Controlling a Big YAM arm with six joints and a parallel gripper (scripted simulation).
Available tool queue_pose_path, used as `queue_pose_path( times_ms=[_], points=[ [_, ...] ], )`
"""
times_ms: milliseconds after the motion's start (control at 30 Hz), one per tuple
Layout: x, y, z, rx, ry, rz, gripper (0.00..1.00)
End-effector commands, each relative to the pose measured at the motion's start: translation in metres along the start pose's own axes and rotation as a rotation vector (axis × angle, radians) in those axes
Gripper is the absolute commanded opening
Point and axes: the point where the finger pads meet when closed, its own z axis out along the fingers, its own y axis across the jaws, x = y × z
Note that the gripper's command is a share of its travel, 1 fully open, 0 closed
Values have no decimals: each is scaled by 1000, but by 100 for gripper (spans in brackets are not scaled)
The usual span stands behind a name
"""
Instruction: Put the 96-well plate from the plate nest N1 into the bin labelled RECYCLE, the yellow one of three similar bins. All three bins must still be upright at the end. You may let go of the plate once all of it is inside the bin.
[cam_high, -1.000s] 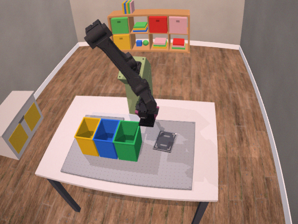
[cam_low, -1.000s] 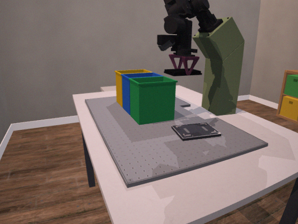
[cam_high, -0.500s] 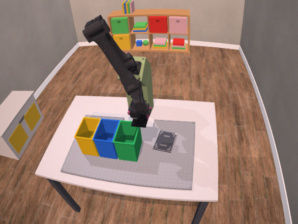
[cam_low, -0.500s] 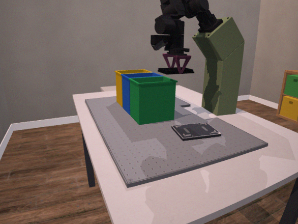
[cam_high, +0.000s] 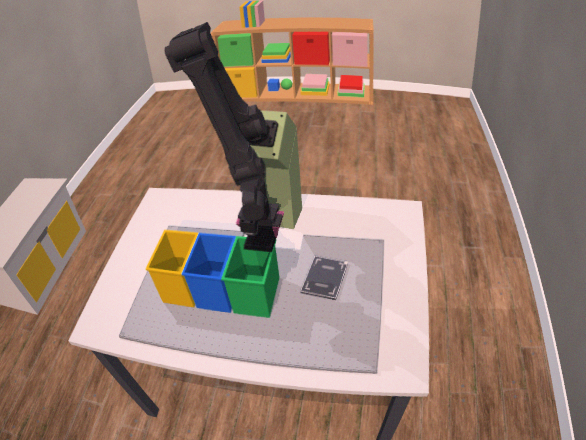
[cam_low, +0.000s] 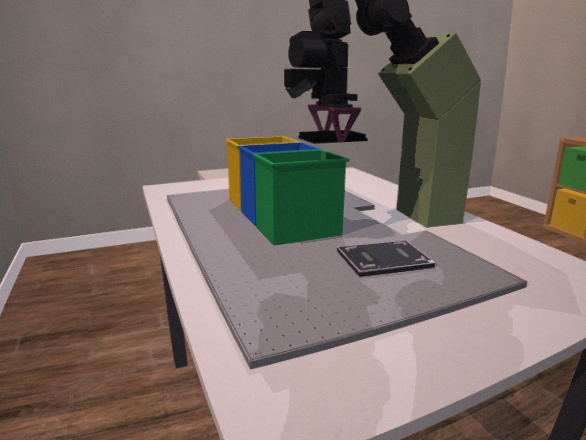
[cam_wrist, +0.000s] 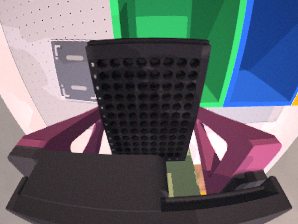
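My gripper (cam_high: 260, 235) is shut on the black 96-well plate (cam_wrist: 148, 96), held flat above the bins; the plate also shows in the exterior view (cam_low: 332, 136). It hovers over the far edge of the green bin (cam_high: 251, 282), near the blue bin (cam_high: 209, 271). The yellow bin (cam_high: 171, 266) stands at the left end of the row, two bins away. In the wrist view the green bin (cam_wrist: 180, 10) lies ahead of the plate and the blue bin (cam_wrist: 276, 36) to the right. All three bins stand upright. The empty dark plate nest (cam_high: 324, 277) lies flat on the grey mat.
The olive-green arm pedestal (cam_high: 282, 165) stands at the back of the table behind the bins. The grey perforated mat covers the table's middle. A grey cabinet (cam_high: 35, 242) stands left of the table, and a shelf (cam_high: 300, 60) by the far wall.
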Motion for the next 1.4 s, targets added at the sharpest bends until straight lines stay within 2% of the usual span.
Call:
queue_pose_path(
  times_ms=[0,1000,1167,1367],
  points=[
    [-6,-13,-4,5,-12,-31,0],
    [-34,-98,-6,8,-26,-32,0],
    [-29,-113,0,4,2,-30,0],
    [-33,-127,-1,3,2,-30,0]
  ],
)
